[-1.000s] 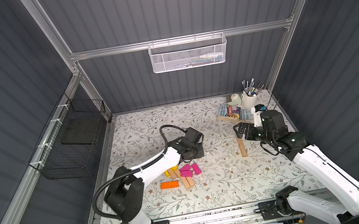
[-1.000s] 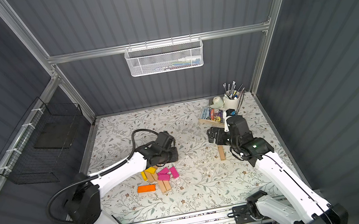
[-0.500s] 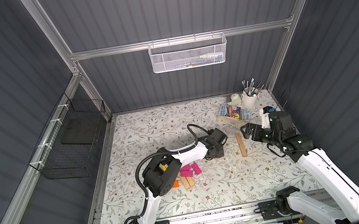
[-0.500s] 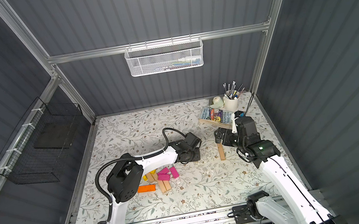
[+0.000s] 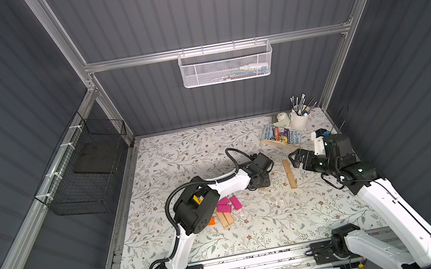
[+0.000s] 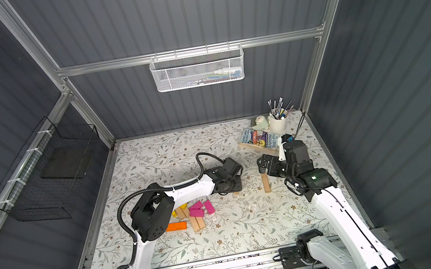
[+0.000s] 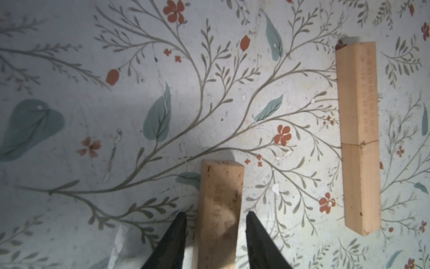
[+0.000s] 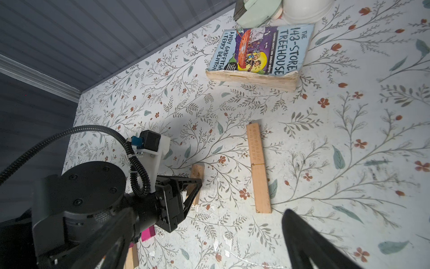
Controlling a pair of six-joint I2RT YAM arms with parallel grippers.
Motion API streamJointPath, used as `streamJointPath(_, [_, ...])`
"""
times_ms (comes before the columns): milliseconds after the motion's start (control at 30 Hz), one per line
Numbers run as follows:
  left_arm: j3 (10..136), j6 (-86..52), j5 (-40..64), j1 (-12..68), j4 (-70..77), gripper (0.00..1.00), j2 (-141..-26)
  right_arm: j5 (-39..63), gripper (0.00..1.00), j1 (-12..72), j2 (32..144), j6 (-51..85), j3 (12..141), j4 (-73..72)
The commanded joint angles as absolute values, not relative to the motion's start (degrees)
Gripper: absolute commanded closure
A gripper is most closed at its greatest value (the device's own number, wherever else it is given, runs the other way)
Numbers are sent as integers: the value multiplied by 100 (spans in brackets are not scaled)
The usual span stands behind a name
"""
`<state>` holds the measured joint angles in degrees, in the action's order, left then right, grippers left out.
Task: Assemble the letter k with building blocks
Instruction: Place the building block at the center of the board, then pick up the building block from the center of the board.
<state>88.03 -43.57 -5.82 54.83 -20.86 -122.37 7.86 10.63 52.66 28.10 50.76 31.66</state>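
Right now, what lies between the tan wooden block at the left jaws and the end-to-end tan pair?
Only bare floral-print mat, shown in the left wrist view.

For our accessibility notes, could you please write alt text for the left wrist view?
The left gripper, jaws open, straddles one end of a plain tan wooden block lying flat on the floral table cover. Apart from it, two more tan blocks lie end to end as one straight bar.

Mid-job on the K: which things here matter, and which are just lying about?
Job: two tan bars end to end; single tan bar straddled by the left gripper; pile of magenta, tan, orange blocks.
Lying about: book; white cup of tools; pale green roll; mesh basket.
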Motion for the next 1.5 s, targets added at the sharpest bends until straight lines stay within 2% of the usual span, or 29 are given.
streamJointPath(0, [8445,-4048,-700,5496,-1972,55,-11464,983,2,1037,5370,2856,5103,3347])
streamJointPath(100, [7690,-3575,-640,5357,-1608,56,-10638,1200,7,1084,5661,2875,5213,3490])
streamJointPath(300, [6132,-2675,858,4396,-900,47,-8862,1120,16,1651,6361,2965,5411,3582])
streamJointPath(633, [5621,-569,848,3691,-3074,40,-6916,345,28,2911,8263,3685,5856,3147])
streamJointPath(733, [5367,-134,987,3586,-3242,37,-6419,-35,32,3116,8820,3796,6114,3172])
streamJointPath(833, [5249,92,1169,3587,-3328,32,-6167,-318,36,3193,9297,3809,6310,3214])
streamJointPath(1133, [5380,669,1311,3586,-3824,1,-6080,-281,41,3277,10262,3862,6707,3050])
streamJointPath(1333, [5282,692,1385,3586,-3735,1,-6010,-262,47,3313,10640,3860,6849,3039])
streamJointPath(1467, [5283,693,1197,3586,-3744,0,-5960,-253,56,3324,10751,3850,6833,3018])
